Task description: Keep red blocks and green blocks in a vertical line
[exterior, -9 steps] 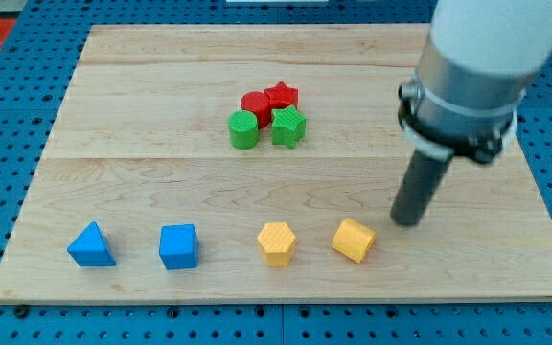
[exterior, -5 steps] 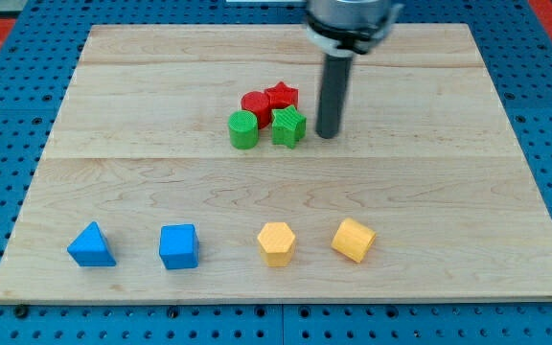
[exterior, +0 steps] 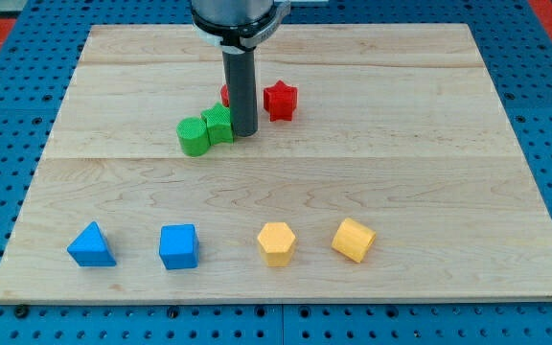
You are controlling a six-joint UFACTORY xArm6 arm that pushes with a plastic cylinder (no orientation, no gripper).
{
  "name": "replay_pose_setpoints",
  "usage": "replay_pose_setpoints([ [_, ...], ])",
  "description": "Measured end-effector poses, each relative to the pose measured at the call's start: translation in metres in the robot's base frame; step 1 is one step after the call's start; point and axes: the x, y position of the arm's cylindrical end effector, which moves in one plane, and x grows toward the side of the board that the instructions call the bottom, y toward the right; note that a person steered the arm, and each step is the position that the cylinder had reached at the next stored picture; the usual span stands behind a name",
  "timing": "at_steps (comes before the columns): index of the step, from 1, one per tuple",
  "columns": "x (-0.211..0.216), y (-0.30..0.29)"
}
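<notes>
My tip (exterior: 243, 132) rests on the board in the upper middle, touching the right side of the green star block (exterior: 218, 125). The green cylinder block (exterior: 193, 137) sits touching the green star's lower left. A red block (exterior: 225, 94) is mostly hidden behind the rod; only a sliver shows at the rod's left. The red star block (exterior: 280, 100) stands apart to the rod's right.
Along the view's bottom stand a blue triangle block (exterior: 91, 245), a blue cube block (exterior: 178, 246), a yellow hexagon block (exterior: 277, 242) and a yellow cube block (exterior: 354, 240). The wooden board (exterior: 448, 144) lies on a blue pegboard.
My tip swept left from the right side through the cluster. The two green blocks were pushed left; the red star now lies to the rod's right and the other red block is hidden behind it.
</notes>
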Motion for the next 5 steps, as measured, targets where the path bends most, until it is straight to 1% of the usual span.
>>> replay_pose_setpoints([
  [3, 0.006, -0.005],
  [4, 0.02, 0.006],
  [5, 0.02, 0.025],
])
